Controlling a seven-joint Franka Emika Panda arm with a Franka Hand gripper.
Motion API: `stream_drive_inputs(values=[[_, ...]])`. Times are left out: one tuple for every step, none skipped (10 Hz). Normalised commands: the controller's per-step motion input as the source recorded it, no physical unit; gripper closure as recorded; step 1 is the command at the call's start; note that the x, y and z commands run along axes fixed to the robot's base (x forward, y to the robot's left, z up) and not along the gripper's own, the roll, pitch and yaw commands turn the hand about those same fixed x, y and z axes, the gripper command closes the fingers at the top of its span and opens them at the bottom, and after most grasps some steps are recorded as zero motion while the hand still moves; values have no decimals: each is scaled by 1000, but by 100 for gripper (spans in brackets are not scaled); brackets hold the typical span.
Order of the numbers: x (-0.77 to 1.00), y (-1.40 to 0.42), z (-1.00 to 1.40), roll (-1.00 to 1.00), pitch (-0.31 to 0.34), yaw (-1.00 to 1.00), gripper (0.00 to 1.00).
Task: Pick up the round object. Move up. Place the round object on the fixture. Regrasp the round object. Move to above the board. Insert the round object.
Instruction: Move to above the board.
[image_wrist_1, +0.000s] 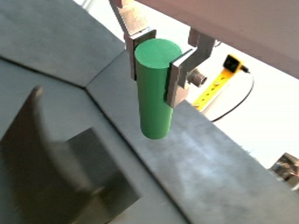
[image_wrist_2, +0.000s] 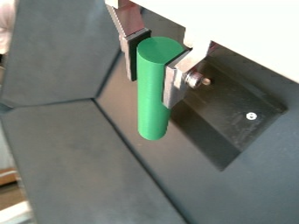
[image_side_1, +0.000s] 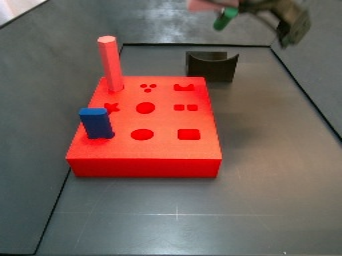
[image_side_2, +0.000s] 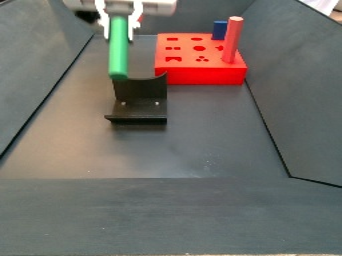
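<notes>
The gripper (image_side_2: 118, 16) hangs above the dark floor with its silver fingers (image_wrist_1: 176, 80) clamped on the upper end of the round object (image_side_2: 118, 47) — a smooth green peg held at a slant, most of its length hanging free below the pads. In both wrist views the peg (image_wrist_2: 156, 87) sits squarely between the two plates, with nothing touching its lower end.

Directly beneath the gripper stands the fixture (image_side_2: 139, 103), a dark bracket on a base plate; in a side view the peg's lower end hovers just above the bracket's upright, apart from it as far as can be told. Beyond the gripper, well apart from it, lies the board (image_side_1: 147, 128), red and flat, its top cut with shaped holes. A salmon-red tall peg (image_side_1: 108, 63) and a short blue block (image_side_1: 95, 123) already stand in the board.

By the look of things, the pick-up and the lift are done — the peg is off the floor and carried over the fixture. Lifting it away from the fixture after the regrasp appears to be the step in hand. Travelling over the board and inserting the peg both remain. In the side view that shows the board's top, the gripper is blurred at the frame's upper edge.
</notes>
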Motion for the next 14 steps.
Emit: stream_drive_inputs(values=[[29, 89, 1000, -70, -58, -275, 100], [15, 89, 1000, -73, -9, -252, 100], [6, 88, 1000, -77, 21, -235, 100], [-19, 68, 817, -91, 91, -175, 100], [-31, 47, 606, -93, 125, -134, 100], [-36, 29, 407, -85, 150, -91, 100], [-30, 14, 214, -74, 171, -49, 100], [-583, -1000, 323, -1000, 116, -111, 100], [-584, -1000, 326, -1000, 111, -99, 100], [-616, -1000, 345, -1000, 105, -91, 100], [-625, -1000, 332, -1000, 104, -86, 100], [-619, -1000, 338, -1000, 113, -78, 100], [-632, -1000, 340, -1000, 116, -66, 100], [-639, -1000, 339, -1000, 112, -63, 100]])
